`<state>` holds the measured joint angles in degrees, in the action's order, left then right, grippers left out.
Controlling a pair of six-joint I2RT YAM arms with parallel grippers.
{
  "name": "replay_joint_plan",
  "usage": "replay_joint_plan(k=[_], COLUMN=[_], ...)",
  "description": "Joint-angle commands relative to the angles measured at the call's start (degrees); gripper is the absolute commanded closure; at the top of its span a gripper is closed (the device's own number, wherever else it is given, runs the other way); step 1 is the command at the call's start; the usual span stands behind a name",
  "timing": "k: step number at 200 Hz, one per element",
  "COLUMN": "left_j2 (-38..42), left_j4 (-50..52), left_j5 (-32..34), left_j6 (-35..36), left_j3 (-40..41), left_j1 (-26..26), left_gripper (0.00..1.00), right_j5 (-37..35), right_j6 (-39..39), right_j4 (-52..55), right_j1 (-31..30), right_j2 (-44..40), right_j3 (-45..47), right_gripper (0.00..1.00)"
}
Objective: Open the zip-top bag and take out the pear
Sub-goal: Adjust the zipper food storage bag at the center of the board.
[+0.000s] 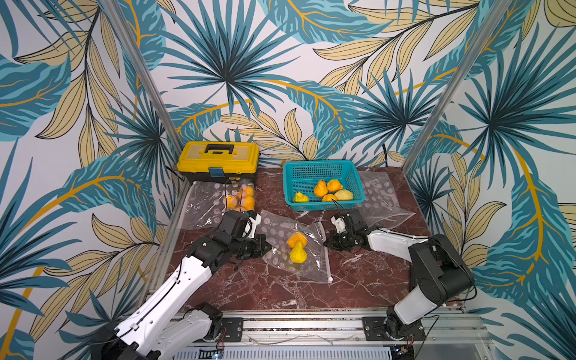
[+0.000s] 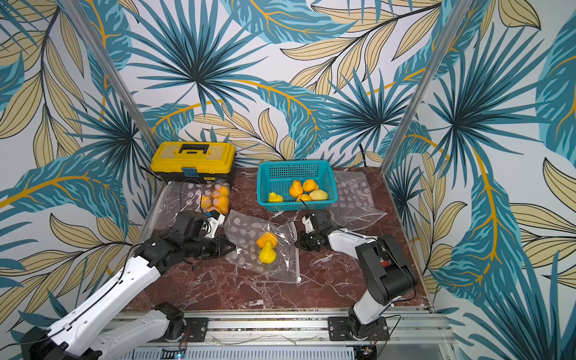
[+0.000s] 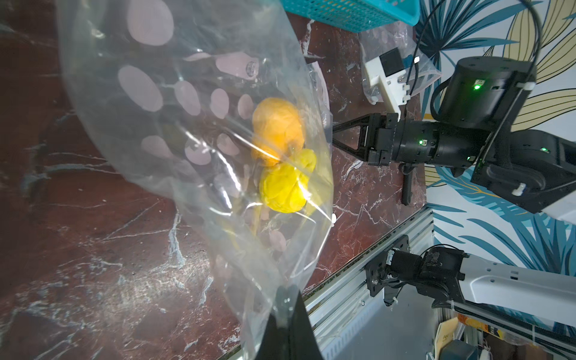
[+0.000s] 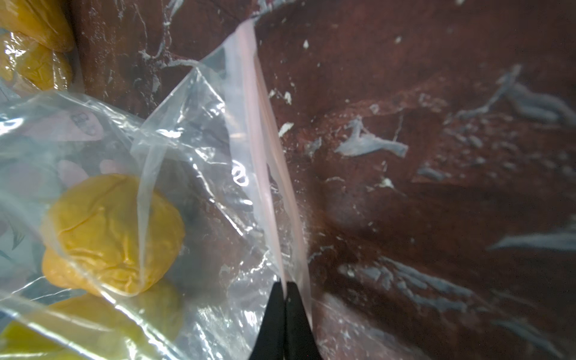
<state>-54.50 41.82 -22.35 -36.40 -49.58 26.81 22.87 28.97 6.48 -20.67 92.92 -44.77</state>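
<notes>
A clear zip-top bag (image 1: 276,230) (image 2: 244,232) with pale dots lies mid-table. Inside it are a yellow pear (image 1: 298,254) (image 2: 267,255) and an orange pear (image 1: 296,239) (image 2: 266,240). My left gripper (image 1: 269,246) (image 3: 288,290) is shut on the bag's left edge, pinching the film. At the bag's right edge, my right gripper (image 1: 324,243) (image 4: 285,283) is shut on the pink zip strip (image 4: 265,140). The left wrist view shows both pears (image 3: 282,190) through the raised film. In the right wrist view the orange pear (image 4: 112,233) sits to the left of the strip.
A teal basket (image 1: 324,206) with several fruits stands at the back, just beyond the right gripper. A yellow toolbox (image 1: 218,162) sits back left. In front of it lies a second bag of orange fruit (image 1: 240,199). An empty bag (image 1: 380,199) lies back right.
</notes>
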Motion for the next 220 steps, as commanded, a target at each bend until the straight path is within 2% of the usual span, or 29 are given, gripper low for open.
replay_joint_plan(k=[1, 36, 75, 84, 107, 130, 150, 178, 200, 220], left_j2=[2.71, 2.05, -0.56, -1.52, -4.12, -5.35, -4.79, -4.46, -5.0, -8.63], left_j4=[-0.08, -0.08, -0.05, 0.01, -0.03, 0.34, 1.36, 5.76, 5.69, 4.69], left_j5=[5.04, 5.63, 9.22, 10.42, 13.02, 16.06, 18.67, 22.3, 20.13, 16.38], left_j6=[1.32, 0.4, -0.51, -0.42, -0.02, 0.62, 0.52, 1.16, -0.9, -2.52], left_j3=[-0.05, 0.26, 2.4, 2.73, 1.62, -1.57, -5.24, -10.93, -13.01, -14.1], left_j1=[-0.32, -0.53, -0.53, -0.53, -0.55, -0.59, -0.51, -0.27, 0.86, 3.02], left_gripper=[1.0, 1.0, 1.0, 0.95, 0.69, 0.57, 0.51, 0.5, 0.49, 0.48], right_j5=[-1.03, -2.56, -1.79, -1.71, -1.82, -1.61, -1.18, -0.9, -0.51, -0.12], right_j6=[0.49, 0.54, 1.26, 1.35, 1.37, 1.5, 1.6, 1.88, 2.3, 2.84], right_j4=[0.54, 1.61, 0.75, 0.6, 0.64, 0.57, 0.55, 0.29, -0.24, -0.95], right_j1=[0.02, 0.01, 0.02, 0.01, 0.01, 0.02, 0.08, 0.04, 0.01, 0.03], right_j2=[-3.22, -5.29, -4.51, -4.59, -5.03, -5.21, -5.38, -5.56, -5.39, -5.35], right_j3=[0.95, 1.16, 1.53, 1.6, 1.72, 1.7, 1.61, 1.58, 1.57, 1.6], right_gripper=[1.0, 1.0, 1.0, 1.0, 1.0, 1.0, 1.0, 1.0, 1.0, 1.0])
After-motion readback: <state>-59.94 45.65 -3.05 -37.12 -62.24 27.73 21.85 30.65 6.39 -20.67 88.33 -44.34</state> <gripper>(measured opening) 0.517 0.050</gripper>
